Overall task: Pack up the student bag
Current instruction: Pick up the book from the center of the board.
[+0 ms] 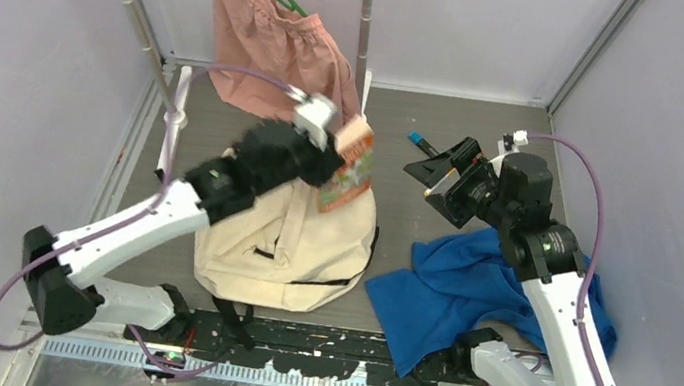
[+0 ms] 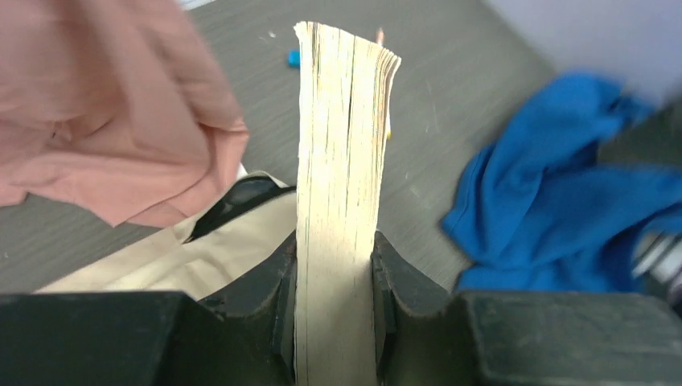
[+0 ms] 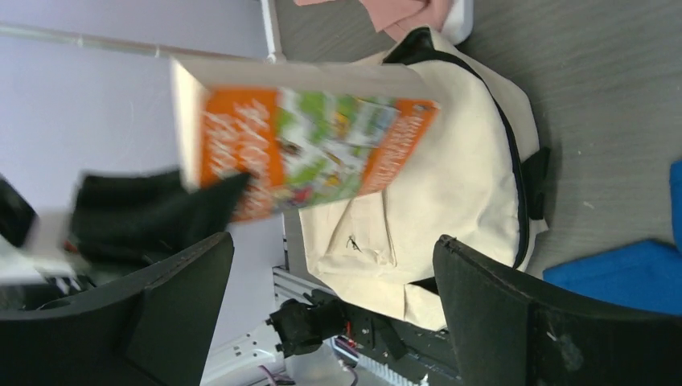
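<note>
The left gripper (image 2: 334,277) clamps a thick orange-covered book (image 2: 344,137) upright over the top of the cream student bag (image 1: 282,245), which stands between the arms with its contents hidden; the book is best lowered edge-first into the bag's dark top opening (image 2: 237,201), and the right gripper (image 3: 334,289) gapes empty.

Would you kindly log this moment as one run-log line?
left gripper: shut on book | right gripper: open, empty | book above student bag, not inside
</note>
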